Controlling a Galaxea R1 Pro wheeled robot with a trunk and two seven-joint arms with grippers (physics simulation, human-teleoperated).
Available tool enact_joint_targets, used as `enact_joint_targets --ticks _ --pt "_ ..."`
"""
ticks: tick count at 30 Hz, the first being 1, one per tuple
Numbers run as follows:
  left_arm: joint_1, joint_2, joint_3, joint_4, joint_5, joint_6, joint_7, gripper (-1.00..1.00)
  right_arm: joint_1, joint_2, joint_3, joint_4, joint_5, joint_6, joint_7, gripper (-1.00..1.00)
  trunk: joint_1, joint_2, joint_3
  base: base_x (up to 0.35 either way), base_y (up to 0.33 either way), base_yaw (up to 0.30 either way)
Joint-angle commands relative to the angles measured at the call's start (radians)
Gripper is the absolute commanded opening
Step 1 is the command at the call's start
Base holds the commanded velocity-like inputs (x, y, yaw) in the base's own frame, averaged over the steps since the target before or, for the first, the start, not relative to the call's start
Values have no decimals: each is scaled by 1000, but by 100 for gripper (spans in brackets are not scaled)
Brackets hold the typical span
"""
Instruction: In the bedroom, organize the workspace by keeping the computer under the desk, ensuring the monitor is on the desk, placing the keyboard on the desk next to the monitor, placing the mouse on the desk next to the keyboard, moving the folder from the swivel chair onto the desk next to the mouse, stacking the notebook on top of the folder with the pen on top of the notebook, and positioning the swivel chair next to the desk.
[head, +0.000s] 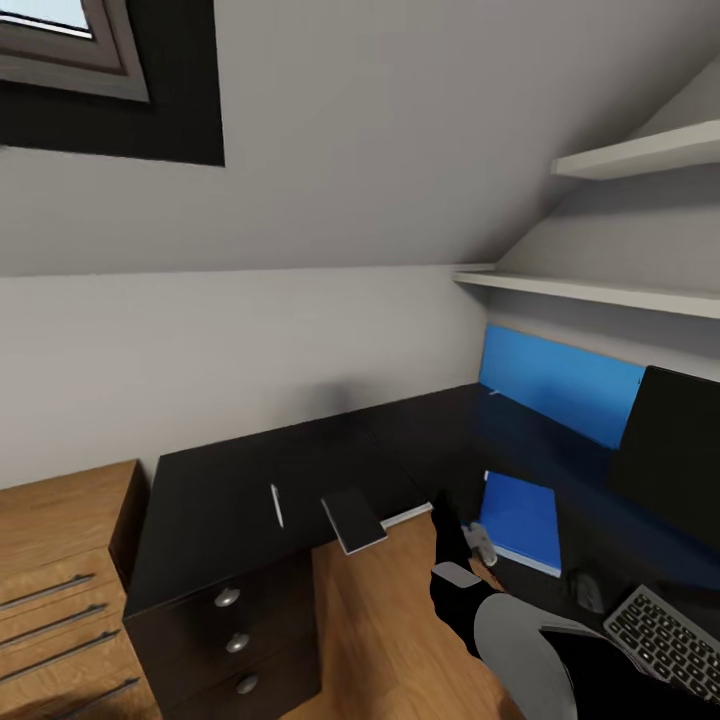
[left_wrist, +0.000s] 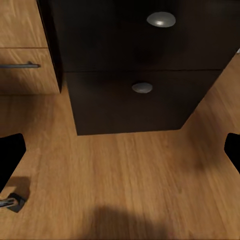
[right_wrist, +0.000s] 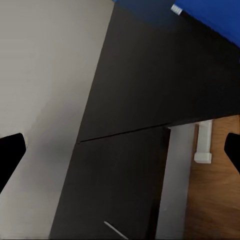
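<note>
A home room under the roof, fitted out as a study corner: a sloping grey ceiling (head: 400, 150) with a dark-framed skylight window (head: 90, 60), white wall shelves (head: 600, 290), and a warm wooden plank floor (head: 400, 620). A black L-shaped table (head: 230, 500) with round-knobbed drawers (head: 228, 597) fills the corner, beside a wooden chest of drawers (head: 60, 540). A grey keyboard (head: 665, 630) and black flat monitor (head: 670, 440) confirm desk work.

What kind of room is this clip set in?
Probably an attic bedroom's study corner: a black L-shaped desk with drawers sits under a sloped ceiling, with wall shelves above it, and a keyboard and a blue folder on the desk. The floor is wood.
</note>
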Motion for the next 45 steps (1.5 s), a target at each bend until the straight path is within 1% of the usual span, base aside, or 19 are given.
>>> enact_joint_targets --ticks 1,8,15,34,45 --pt "-1 0 8 1 3 -2 -9 100 -1 0 -8 2 -1 -2 8 100 0 -1 0 0 0 234" --pt "-1 0 7 1 3 -1 -8 100 0 0 -8 2 0 -2 7 100 0 -1 5 0 0 244" --pt "-1 -1 7 1 3 -1 -6 100 0 0 -8 2 0 -2 6 100 0 -1 5 0 0 269" --pt "-1 -2 8 1 4 -2 -8 100 0 0 -8 1 0 -2 6 100 0 -1 -15 0 0 209" --pt "-1 -2 9 1 5 -3 -5 100 0 0 -9 1 0 -2 6 100 42 -78 -60 0 0 139"
